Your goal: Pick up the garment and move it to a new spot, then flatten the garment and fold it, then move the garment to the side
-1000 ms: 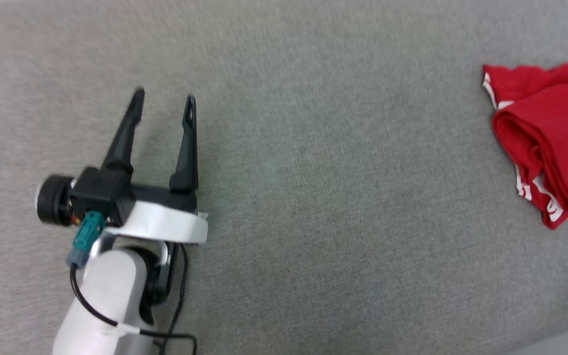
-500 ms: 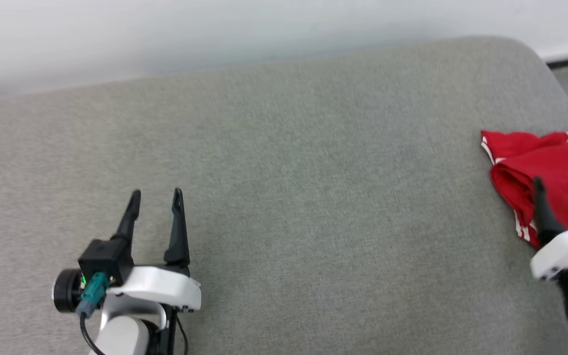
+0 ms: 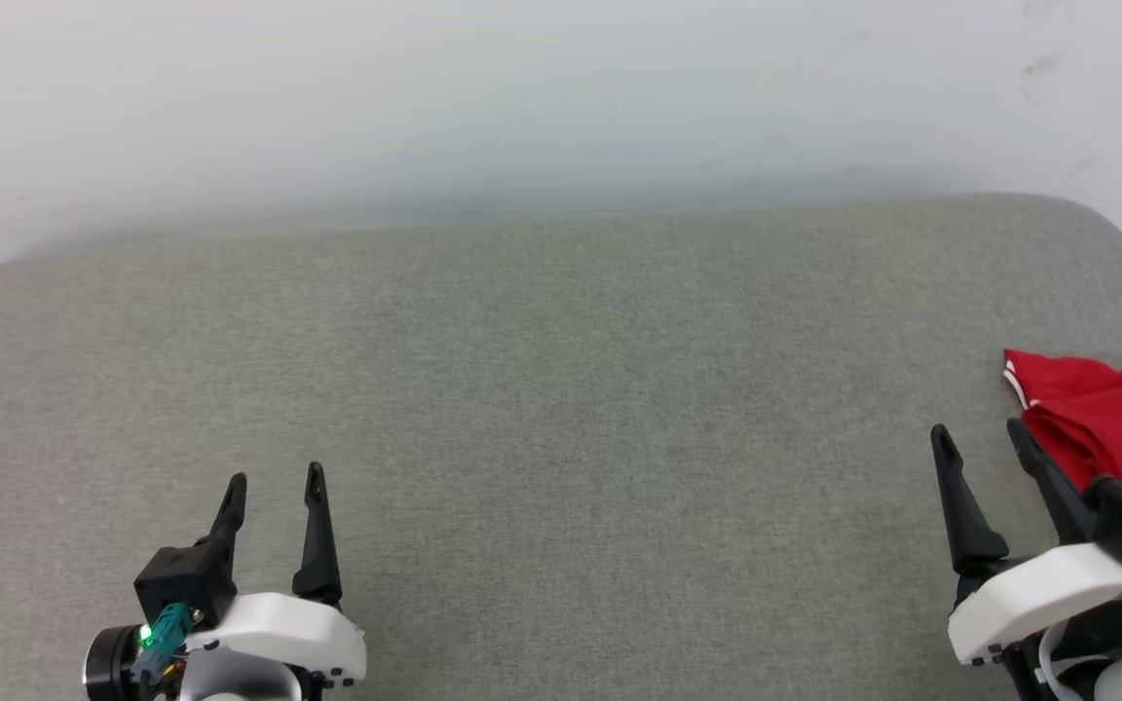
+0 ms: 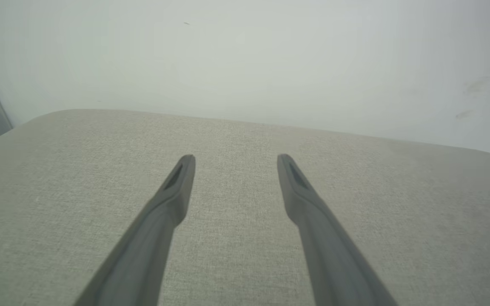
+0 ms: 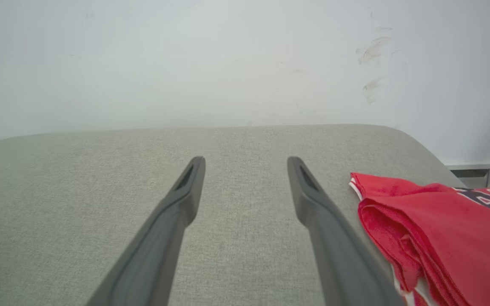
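Lying folded, garment point(image 3: 1106, 428) corner points left (long axis cropped)

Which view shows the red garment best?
Right wrist view: the garment lies close, folds, striped trim and dark lettering visible. Head view crops it at the right edge behind the right gripper. Left wrist view faces grey cushion.

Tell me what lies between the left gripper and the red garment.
From the left gripper, the head view shows bare grey cushion, then the open right gripper just beside the garment.
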{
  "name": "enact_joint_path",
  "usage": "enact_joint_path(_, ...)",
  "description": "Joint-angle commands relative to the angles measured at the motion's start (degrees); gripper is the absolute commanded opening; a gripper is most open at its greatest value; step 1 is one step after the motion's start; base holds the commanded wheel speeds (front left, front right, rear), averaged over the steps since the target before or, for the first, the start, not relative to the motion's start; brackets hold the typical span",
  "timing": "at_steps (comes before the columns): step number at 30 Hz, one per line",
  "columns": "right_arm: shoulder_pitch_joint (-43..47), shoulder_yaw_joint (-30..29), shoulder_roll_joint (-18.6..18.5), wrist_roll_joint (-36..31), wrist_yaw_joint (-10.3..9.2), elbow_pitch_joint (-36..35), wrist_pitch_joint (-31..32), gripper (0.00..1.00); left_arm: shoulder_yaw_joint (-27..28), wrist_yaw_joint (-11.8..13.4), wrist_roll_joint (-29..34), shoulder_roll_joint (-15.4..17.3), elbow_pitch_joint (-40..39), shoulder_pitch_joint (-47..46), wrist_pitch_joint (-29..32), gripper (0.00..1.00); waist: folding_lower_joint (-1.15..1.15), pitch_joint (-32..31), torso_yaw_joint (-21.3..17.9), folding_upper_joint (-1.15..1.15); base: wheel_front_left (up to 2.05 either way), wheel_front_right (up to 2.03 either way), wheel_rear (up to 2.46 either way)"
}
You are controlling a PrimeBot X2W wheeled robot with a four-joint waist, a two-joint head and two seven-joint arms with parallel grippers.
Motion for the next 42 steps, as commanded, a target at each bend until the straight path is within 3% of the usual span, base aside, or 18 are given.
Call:
enact_joint_path(1,1.82,0.45,0.74,-1.21,-0.05,-2.27,0.51,1.00,0.65,0.10,0.39,0.31,0.06,1.09,-0.35,1.00,0.01,-1.66,1.59,0.00,0.00,0.00,0.00)
enact_joint_path(14,9.01,0.96,3.41,-5.79,-0.05,-11.91,3.14,1.00,2.01,-0.79,2.06,1.44,-0.93,5.01,-0.32,1.00,0.01,-5.02,2.46,0.00,0.00,0.00,0.00)
enact_joint_path(42,8.97,1.87,4.07,-5.20,-0.05,-10.36,2.90,1.00,2.74,-2.24,2.89,0.34,0.89,4.90,-0.33,1.00,0.01,-6.00,2.03,0.00,0.00,0.00,0.00)
